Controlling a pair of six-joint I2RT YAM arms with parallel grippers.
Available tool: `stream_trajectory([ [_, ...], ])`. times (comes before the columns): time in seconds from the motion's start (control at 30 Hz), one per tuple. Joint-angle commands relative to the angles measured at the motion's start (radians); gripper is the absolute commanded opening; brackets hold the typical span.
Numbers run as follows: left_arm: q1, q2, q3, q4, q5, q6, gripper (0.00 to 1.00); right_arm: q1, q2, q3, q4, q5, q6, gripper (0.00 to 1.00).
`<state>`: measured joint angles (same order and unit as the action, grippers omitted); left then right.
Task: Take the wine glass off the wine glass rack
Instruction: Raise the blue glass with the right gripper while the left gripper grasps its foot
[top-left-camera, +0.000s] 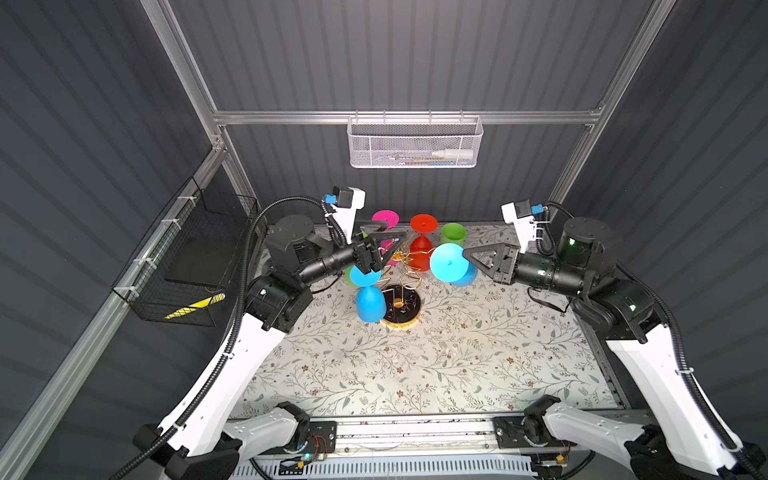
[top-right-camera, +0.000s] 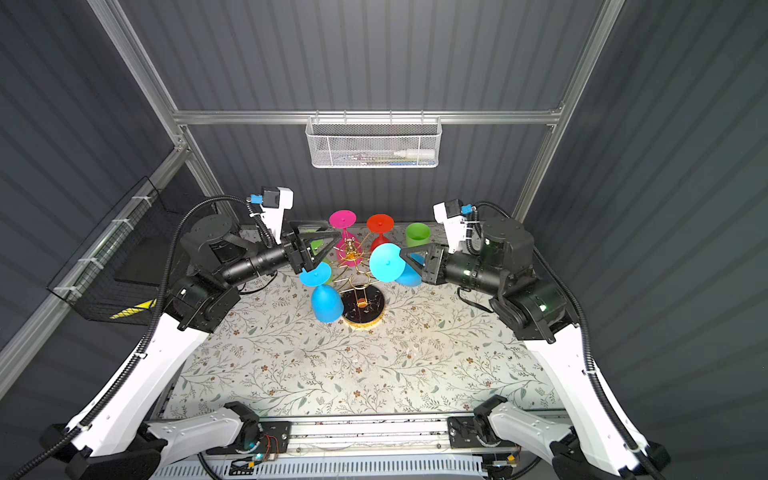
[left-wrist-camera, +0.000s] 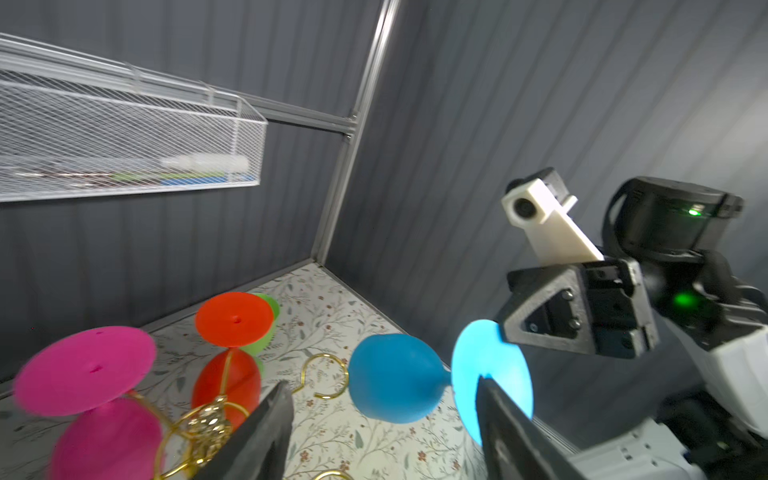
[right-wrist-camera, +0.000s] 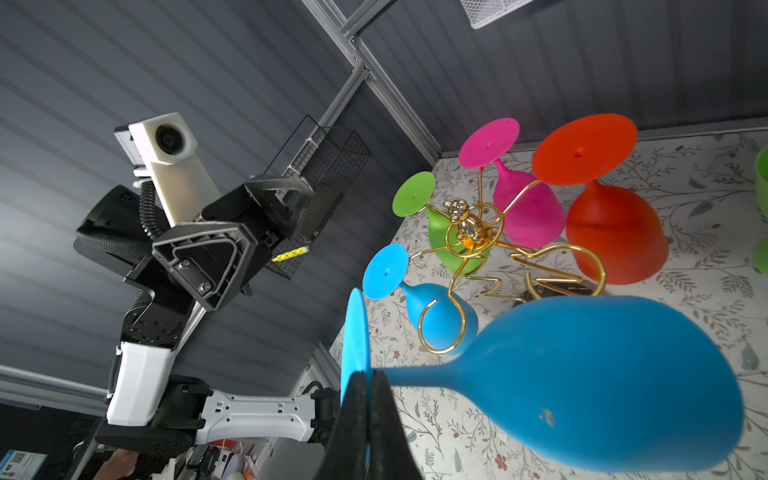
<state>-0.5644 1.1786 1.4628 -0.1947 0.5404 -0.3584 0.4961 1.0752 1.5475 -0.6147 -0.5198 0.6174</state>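
- The gold wine glass rack (top-left-camera: 401, 307) stands mid-table, with a hanging blue glass (top-left-camera: 368, 305) beside its base.
- The right gripper (right-wrist-camera: 368, 376) is pinched shut on the foot of the freed blue wine glass (right-wrist-camera: 582, 374), which is tilted and clear of the wire.
- The left gripper (left-wrist-camera: 382, 381) gapes empty near the rack's top.
- Best to draw the glass away level, as this edge grip may swivel.

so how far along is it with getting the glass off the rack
Done: one blue wine glass is clear of the wine glass rack. In hand: the right gripper is shut on its foot, holding it aloft; the left gripper is open, empty. Left: probably only setting it down. The pink glass, red glass, green glass and second blue glass hang on the rack.
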Motion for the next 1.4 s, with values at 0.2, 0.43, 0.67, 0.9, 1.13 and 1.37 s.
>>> stream_trajectory([
  [0.2,0.0,0.091,0.038,0.068,0.334,-0.138,0.72,-0.002,0.005,0.046,0.055,-0.051,-0.02,0.0],
  [0.43,0.0,0.137,0.007,0.281,0.443,-0.305,0.72,-0.003,0.012,0.04,0.076,-0.063,-0.008,0.0],
  [0.67,-0.005,0.161,-0.004,0.296,0.485,-0.345,0.71,-0.002,0.027,0.037,0.118,-0.079,0.013,0.0],
  [0.9,-0.012,0.178,-0.016,0.291,0.488,-0.36,0.7,0.003,0.038,0.037,0.155,-0.095,0.028,0.0],
  [1.13,-0.022,0.188,-0.009,0.321,0.49,-0.381,0.65,0.022,0.077,0.037,0.176,-0.098,0.032,0.0],
  [1.37,-0.026,0.187,-0.007,0.336,0.497,-0.403,0.38,0.044,0.095,0.038,0.198,-0.097,0.026,0.0],
])
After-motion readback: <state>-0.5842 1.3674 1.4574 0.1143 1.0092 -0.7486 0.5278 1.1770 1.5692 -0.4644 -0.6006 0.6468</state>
